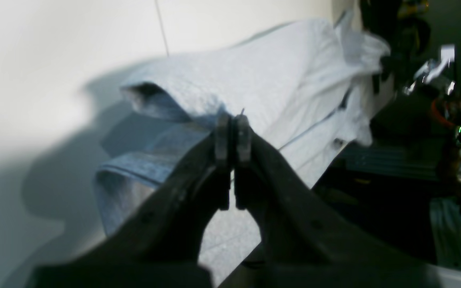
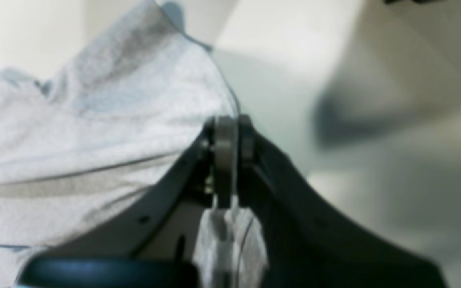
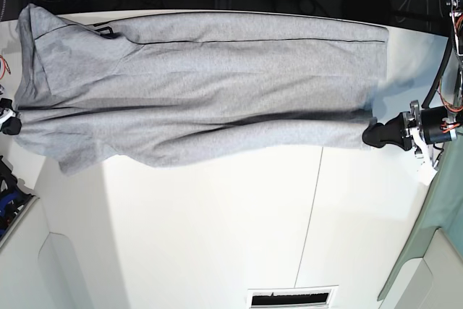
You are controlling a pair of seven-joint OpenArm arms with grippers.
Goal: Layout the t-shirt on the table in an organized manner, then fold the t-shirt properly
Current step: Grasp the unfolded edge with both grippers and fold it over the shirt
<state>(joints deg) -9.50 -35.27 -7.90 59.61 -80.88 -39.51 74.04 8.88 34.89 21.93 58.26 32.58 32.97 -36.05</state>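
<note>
Right wrist view: the jaws of the right gripper (image 2: 230, 132) pinch an edge of the t-shirt (image 2: 94, 132), cloth bunching below them. The left gripper (image 1: 232, 130) shows jaws pressed together at a fold of the shirt; cloth between them cannot be confirmed. The two holds at opposite ends probably tension the garment for flattening. Only the base view shows the t-shirt stretched across the far edge of the bench (image 3: 217, 236), partly doubled over, no lettering visible.
</note>
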